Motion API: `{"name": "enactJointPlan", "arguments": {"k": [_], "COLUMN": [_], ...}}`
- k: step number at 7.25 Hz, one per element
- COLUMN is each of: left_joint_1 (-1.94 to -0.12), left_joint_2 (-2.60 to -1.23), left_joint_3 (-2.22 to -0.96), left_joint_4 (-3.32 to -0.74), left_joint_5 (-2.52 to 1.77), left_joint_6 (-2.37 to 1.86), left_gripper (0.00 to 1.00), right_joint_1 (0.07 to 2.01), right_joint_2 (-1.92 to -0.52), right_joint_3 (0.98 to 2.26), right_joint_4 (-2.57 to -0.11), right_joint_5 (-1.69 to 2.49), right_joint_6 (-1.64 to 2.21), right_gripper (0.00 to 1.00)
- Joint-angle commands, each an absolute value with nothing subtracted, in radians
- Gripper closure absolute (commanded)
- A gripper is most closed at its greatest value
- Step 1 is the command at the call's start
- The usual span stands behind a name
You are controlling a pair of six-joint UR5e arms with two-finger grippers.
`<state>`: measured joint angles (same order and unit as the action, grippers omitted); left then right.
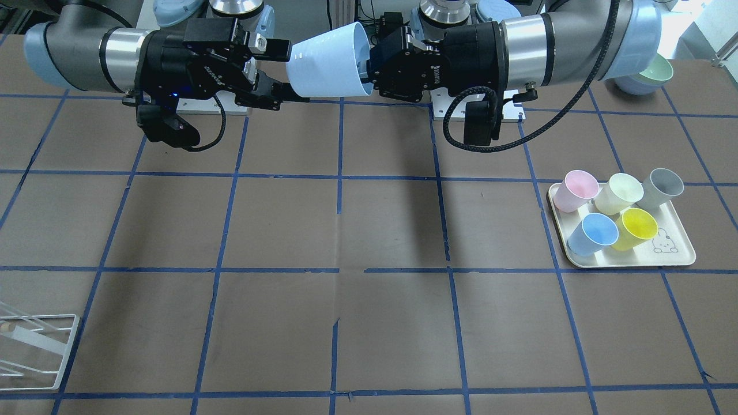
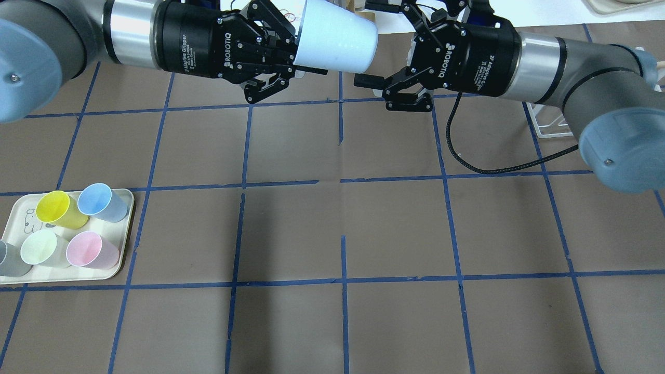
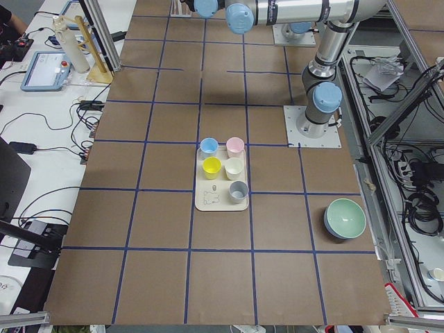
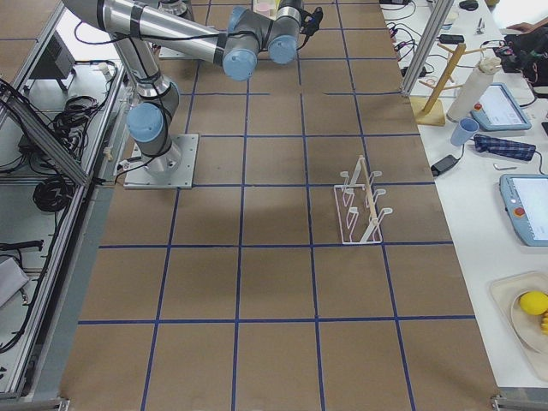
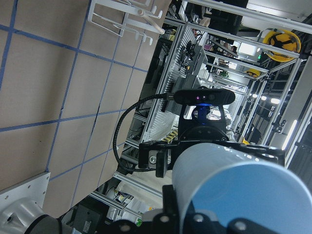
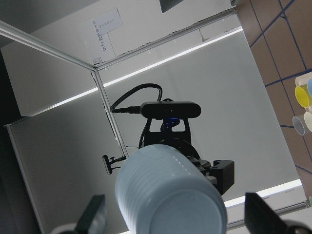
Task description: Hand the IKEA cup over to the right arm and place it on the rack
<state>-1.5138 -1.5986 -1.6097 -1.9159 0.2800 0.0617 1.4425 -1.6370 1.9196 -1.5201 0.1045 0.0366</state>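
One pale grey-blue tapered plastic tumbler [image 1: 326,60] hangs in the air above the brown gridded table [image 1: 288,230], on the robot's side of it, between the two black two-finger grippers. It lies on its side, with its long axis roughly level and running across the table from one arm to the other. Its open mouth faces the left gripper [image 1: 372,63], and its narrower closed base points at the right gripper [image 1: 283,70].

The left gripper pinches the tumbler's wall at the rim and alone carries it. The right gripper's two fingers are spread wide on either side of the base. In the right wrist view a gap shows between each finger and the tumbler.

One white wire rack [image 4: 364,205] with slanted rods stands on the table on the right arm's side, well apart from the tumbler.

On the left arm's side sits one cream rectangular tray [image 1: 634,264] with a bear drawing, and five plastic cups stand upright on it. There are three in one row: one pink cup [image 1: 573,190], one pale cream cup [image 1: 620,193] and one grey cup [image 1: 663,187]. The other two are one sky-blue cup [image 1: 594,233] and one yellow cup [image 1: 634,229].

One pale green bowl [image 3: 345,218] rests on the table near the left arm's base, apart from the tray.
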Motion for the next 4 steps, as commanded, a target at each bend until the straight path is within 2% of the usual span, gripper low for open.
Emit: {"name": "enactJointPlan", "arguments": {"k": [1,4], "left_joint_1": [-1.516,-1.517], "left_joint_2": [-1.598,-1.598], "left_joint_3": [-1.611,-1.611], "left_joint_4": [-1.916,-1.916], "left_joint_5": [0.276,0.278], "left_joint_6": [0.052,0.052], "left_gripper": [1.0,1.0], "right_joint_1": [1.443,1.445], "right_joint_2": [-1.638,-1.649], "right_joint_3": [1.919,1.919], "right_joint_4": [-1.509,-1.508], "right_joint_5": [0.109,0.107], "right_joint_6": [0.058,0.11], "right_gripper": [0.0,0.0]}}
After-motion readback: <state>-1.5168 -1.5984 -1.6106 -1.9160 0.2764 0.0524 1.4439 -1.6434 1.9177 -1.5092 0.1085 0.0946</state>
